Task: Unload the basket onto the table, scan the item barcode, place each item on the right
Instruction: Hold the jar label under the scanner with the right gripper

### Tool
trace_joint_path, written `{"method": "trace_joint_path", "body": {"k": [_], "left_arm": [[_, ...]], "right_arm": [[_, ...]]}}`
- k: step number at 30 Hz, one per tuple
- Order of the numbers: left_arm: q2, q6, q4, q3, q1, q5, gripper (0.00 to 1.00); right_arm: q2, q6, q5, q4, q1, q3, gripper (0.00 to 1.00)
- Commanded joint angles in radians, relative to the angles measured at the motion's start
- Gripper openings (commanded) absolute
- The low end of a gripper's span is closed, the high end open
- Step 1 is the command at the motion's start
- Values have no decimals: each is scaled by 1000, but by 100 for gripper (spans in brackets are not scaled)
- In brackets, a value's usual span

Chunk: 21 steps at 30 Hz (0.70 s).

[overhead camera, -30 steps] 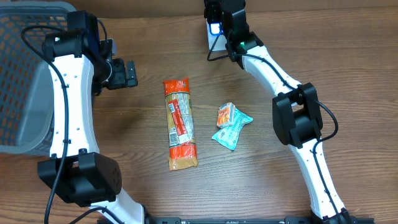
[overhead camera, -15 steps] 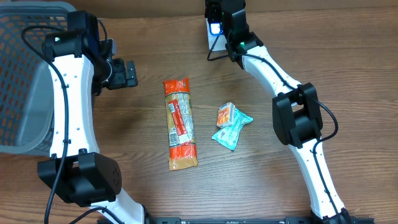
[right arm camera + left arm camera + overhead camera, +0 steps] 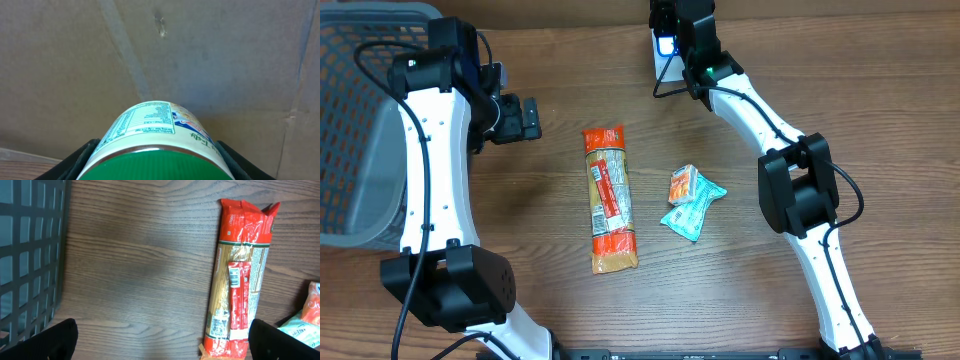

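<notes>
Orange-red long pasta packet (image 3: 609, 198) with yellow strands showing; teal-and-orange small crinkled pouch (image 3: 692, 203); dark grey mesh basket (image 3: 355, 125); brown wood-grain desk (image 3: 740, 295); green-lidded white-labelled round tin (image 3: 155, 145).

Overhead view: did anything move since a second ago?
No, nothing visibly changed. The right claw still holds the can, the left claw stays open by the basket, and the pasta and snack packs lie where they were.
</notes>
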Motion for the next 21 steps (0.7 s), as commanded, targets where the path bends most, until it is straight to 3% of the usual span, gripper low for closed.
{"method": "trace_joint_path", "body": {"k": [1,21], "left_arm": [[-25,14,-2,19,-2,7,100],[-25,15,-2,19,-2,7,100]], "right_arm": [[31,3,18,13,-7,18,4],[47,4,62,-66,-10,18,4]]}}
